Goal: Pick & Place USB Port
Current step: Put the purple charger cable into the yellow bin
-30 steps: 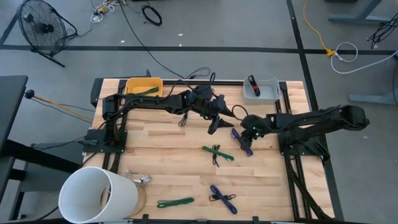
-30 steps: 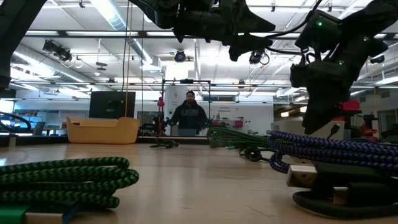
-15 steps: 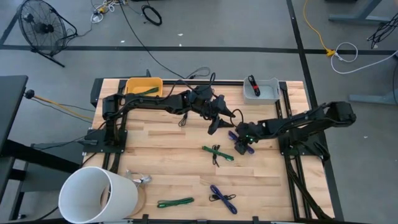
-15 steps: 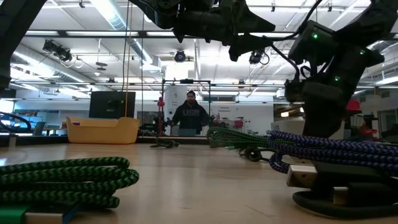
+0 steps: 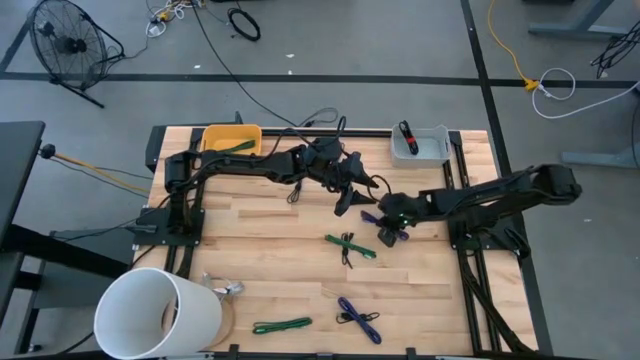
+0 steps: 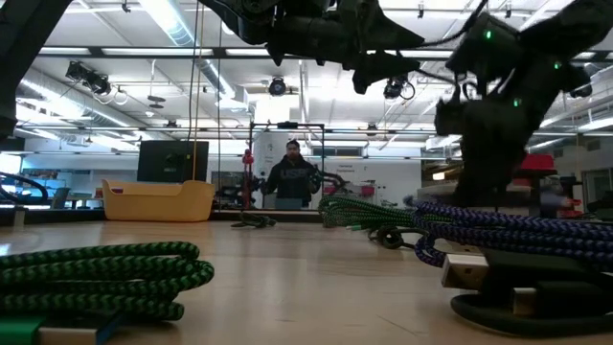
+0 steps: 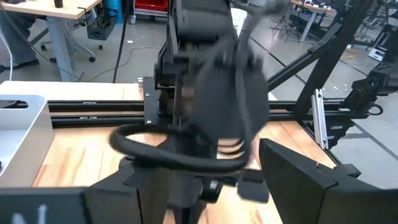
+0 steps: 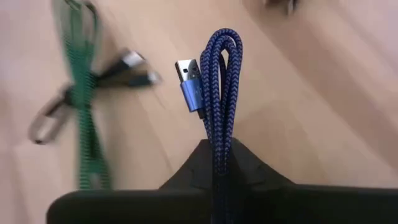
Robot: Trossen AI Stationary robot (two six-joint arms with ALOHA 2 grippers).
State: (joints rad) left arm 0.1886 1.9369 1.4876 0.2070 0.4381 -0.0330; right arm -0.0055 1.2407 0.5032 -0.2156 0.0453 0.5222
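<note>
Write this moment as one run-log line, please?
right gripper: shut on blue cable | left gripper: open, waiting mid-table | green cable: on table

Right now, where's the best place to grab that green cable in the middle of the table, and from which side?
Probably the green cable at its banded middle, coming straight down from above: it lies flat on the table, a slim bundle with loose ends splaying outward. The right gripper beside it is shut on the blue cable.

Blue braided cable (image 8: 219, 93), green-black braided cable (image 5: 350, 245), yellow bin (image 5: 231, 137)
</note>
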